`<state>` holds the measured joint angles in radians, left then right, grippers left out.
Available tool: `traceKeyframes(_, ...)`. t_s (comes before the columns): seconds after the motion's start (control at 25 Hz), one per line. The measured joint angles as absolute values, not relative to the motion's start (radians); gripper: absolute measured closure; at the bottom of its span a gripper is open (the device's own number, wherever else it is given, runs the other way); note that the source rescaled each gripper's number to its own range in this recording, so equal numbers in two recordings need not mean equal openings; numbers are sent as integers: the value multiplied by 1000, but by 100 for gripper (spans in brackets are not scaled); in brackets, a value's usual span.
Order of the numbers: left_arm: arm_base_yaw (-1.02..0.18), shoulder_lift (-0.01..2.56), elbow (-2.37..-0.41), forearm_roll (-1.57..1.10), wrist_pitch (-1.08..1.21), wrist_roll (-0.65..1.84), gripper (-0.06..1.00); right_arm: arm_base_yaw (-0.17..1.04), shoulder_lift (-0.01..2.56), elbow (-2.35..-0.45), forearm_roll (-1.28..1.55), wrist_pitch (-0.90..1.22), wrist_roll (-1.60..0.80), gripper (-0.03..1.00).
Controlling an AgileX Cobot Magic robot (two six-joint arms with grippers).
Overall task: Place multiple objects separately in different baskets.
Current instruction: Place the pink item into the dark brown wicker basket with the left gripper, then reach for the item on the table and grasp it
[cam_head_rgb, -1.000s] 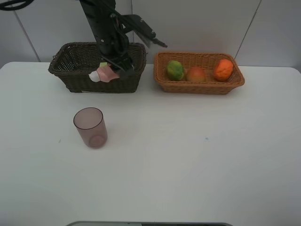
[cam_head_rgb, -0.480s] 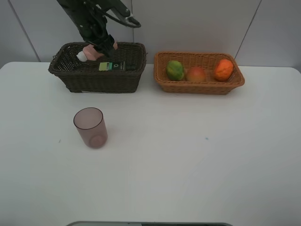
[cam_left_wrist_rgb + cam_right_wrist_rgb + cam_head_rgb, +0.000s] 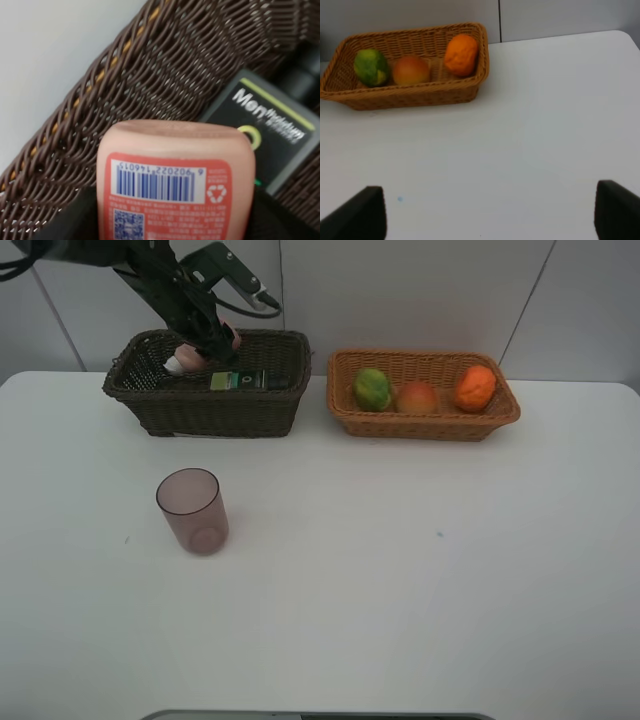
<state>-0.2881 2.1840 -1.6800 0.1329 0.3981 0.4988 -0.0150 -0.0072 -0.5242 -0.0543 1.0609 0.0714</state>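
My left gripper [image 3: 205,348] is shut on the small pink bottle [image 3: 188,358] and holds it over the back left of the dark brown basket [image 3: 200,412]. The left wrist view shows the pink bottle [image 3: 175,180] close up above the basket's wall [image 3: 150,80], with the dark green pump bottle [image 3: 270,135] lying inside. The pump bottle [image 3: 245,380] lies in the basket's front right. The light tan basket [image 3: 425,425] holds the green fruit [image 3: 372,389], the peach-like fruit [image 3: 417,398] and the orange [image 3: 475,387]. The mauve cup [image 3: 192,511] stands upright on the table. My right gripper [image 3: 490,220] is open, away from the tan basket [image 3: 405,95].
The white table [image 3: 400,570] spreads in front of both baskets. A white wall stands right behind the baskets.
My left gripper carried the pink bottle from the front of the dark basket to its back left, and now sits over it.
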Motion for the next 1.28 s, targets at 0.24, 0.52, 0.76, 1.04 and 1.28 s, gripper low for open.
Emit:
traceKeyframes(0.24, -278, 2216, -1680, 134, 378, 499, 29, -15, -7, -524, -54, 1061, 71, 19)
traceKeyframes(0.52, -276, 2237, -1680, 133, 371, 499, 29, -15, -7, -524, -54, 1061, 71, 19)
traceKeyframes(0.76, -276, 2237, -1680, 118, 358, 491, 22, -15, -7, -524, -54, 1061, 71, 19)
traceKeyframes(1.04, -276, 2237, -1680, 115, 335, 487, -5, -15, -7, -524, -54, 1061, 71, 19)
traceKeyframes(1.28, -276, 2211, -1680, 102, 366, 482, -6, -15, -7, -524, -54, 1061, 71, 19)
